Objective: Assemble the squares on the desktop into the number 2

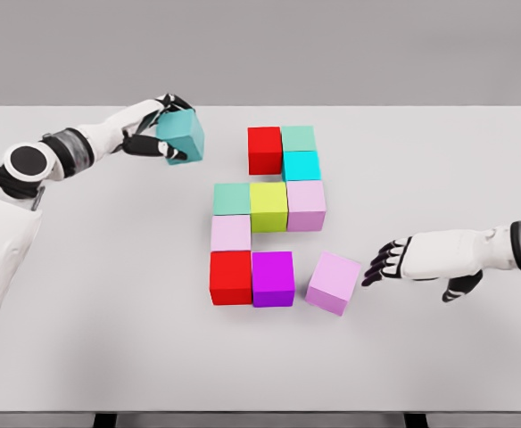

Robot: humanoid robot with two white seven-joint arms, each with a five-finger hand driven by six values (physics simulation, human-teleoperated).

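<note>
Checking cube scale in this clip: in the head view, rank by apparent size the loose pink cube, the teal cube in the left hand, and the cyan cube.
1. Loose pink cube, nearest the camera.
2. Teal cube.
3. Cyan cube, partly hidden.
Distance may explain the differences.

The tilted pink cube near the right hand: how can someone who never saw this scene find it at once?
Find the block figure on the white table. At its bottom row, right of the purple cube, lies the tilted pink cube. Only it sits rotated and apart.
</note>
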